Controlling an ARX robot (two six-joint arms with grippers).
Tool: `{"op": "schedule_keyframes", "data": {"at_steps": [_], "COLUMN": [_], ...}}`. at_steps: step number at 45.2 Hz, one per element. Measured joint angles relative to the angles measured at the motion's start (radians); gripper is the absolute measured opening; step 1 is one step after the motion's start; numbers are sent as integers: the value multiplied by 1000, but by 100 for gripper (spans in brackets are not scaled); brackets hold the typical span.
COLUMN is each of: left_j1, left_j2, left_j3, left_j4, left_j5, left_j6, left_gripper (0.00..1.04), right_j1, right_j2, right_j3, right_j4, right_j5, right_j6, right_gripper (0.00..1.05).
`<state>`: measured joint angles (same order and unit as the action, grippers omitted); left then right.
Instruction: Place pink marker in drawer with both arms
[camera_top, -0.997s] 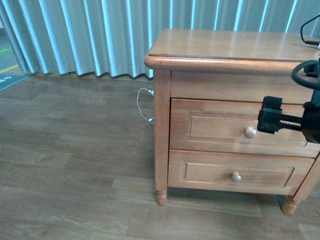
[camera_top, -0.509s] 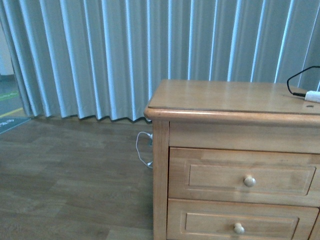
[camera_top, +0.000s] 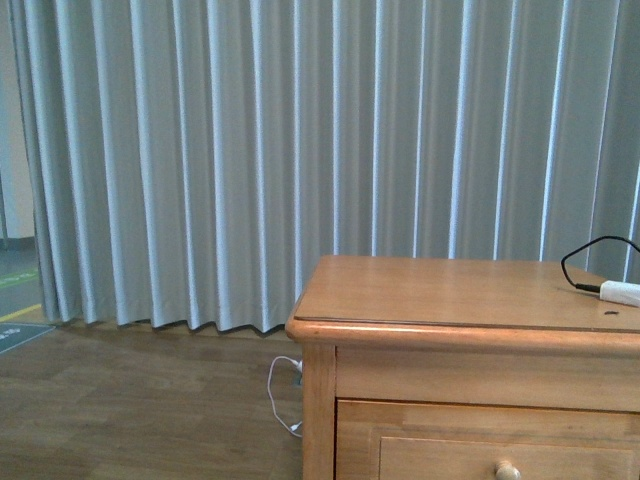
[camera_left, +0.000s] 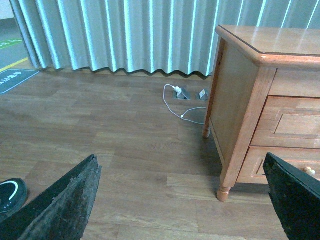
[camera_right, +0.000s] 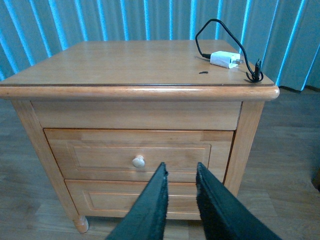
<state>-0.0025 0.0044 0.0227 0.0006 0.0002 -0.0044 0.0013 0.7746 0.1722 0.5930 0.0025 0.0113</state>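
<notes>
Since a second ago the front view has tilted upward: the right arm that hung before the upper drawer is gone from it, and curtain now fills most of the picture, with only the nightstand (camera_top: 470, 300) top and a sliver of the upper drawer (camera_top: 500, 462) showing. Both drawers are closed. The pink marker appears in no view, so its place relative to either gripper cannot be told; the only thing on the nightstand top is a white plug (camera_right: 223, 59) with a black cable. The main risk, as I judge it, is searching blind and taking the plug for the marker, or snagging its cable. The left gripper (camera_left: 185, 200) stands wide apart and empty, low over the wooden floor beside the nightstand. The right gripper (camera_right: 180, 172) is narrowed to a thin gap, holding nothing, aimed just beside the drawer's round knob (camera_right: 138, 161).
</notes>
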Motion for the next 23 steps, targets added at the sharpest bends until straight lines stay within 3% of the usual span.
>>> {"op": "schedule_keyframes", "data": {"at_steps": [4, 23], "left_j1": [0, 0], "left_j2": [0, 0], "left_j3": [0, 0], "left_j4": [0, 0], "left_j5": [0, 0], "left_j6": [0, 0], "left_gripper": [98, 98], "right_j1": [0, 0], "right_j2": [-45, -303], "right_j3": [-29, -130], "right_j4": [-14, -170], "right_j5": [0, 0], "right_j6": [-4, -7], "right_gripper": [1, 1]}}
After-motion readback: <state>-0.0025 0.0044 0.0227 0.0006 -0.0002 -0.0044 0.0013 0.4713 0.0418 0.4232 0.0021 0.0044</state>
